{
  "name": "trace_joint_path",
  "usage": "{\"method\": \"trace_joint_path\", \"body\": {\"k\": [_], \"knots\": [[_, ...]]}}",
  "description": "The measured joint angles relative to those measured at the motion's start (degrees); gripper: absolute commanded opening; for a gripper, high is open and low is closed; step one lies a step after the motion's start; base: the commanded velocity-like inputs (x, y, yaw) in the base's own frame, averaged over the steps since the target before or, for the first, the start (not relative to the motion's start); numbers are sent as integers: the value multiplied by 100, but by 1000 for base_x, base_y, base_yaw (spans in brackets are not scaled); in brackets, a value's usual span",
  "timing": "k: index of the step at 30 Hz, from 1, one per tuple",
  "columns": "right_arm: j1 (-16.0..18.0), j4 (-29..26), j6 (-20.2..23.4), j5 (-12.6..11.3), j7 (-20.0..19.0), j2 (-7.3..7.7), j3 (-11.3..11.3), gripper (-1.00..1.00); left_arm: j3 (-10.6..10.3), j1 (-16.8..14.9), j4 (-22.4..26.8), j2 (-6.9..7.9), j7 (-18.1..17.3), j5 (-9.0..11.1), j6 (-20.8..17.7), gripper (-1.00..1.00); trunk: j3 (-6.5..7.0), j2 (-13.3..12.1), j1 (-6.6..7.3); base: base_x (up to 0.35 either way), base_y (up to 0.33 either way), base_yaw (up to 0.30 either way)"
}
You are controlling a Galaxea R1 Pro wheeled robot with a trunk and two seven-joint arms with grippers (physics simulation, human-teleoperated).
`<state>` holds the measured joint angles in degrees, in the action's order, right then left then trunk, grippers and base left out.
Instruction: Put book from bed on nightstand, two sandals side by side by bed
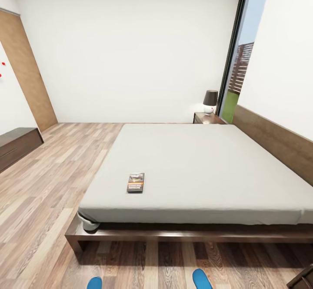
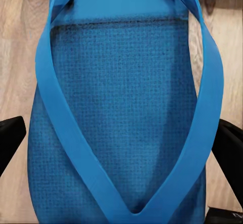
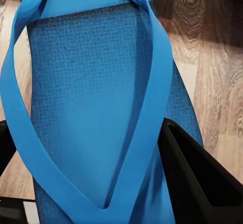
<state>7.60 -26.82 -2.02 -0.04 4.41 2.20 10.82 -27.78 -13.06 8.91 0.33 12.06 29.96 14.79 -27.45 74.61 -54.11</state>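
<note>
The book lies flat on the pale mattress of the bed, near its front left corner. A nightstand stands at the bed's far side by the window, with a lamp on it. Two blue sandals peek in at the bottom edge of the head view, in front of the bed frame. Up close, one sandal sits between the black fingers of my left gripper. The other sandal sits in my right gripper, one finger against its edge.
A long low dark bench stands against the left wall. A tall window is at the far right and a brown headboard runs along the right wall. Wood-plank floor stretches left of the bed.
</note>
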Motion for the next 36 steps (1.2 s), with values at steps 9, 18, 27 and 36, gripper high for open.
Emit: {"method": "trace_joint_path", "body": {"k": [9,18,27,36], "knots": [[36,-1,71,-19,31,-67,-18,-100,-3,-5,1,-13,-1,-14,-313,-100,-162,361,-198,0,0,0],[95,2,383,-77,32,-95,-97,-100,-8,-57,23,-24,21,8,-518,-100,-323,722,-395,0,0,0],[296,19,530,-472,33,-86,-385,-100,-17,-191,69,-25,68,18,-714,-100,-484,1083,-593,0,0,0],[427,20,1019,-575,9,-107,-404,-100,-26,-394,79,-25,76,17,-978,-100,-646,1444,-791,0,0,0]]}}
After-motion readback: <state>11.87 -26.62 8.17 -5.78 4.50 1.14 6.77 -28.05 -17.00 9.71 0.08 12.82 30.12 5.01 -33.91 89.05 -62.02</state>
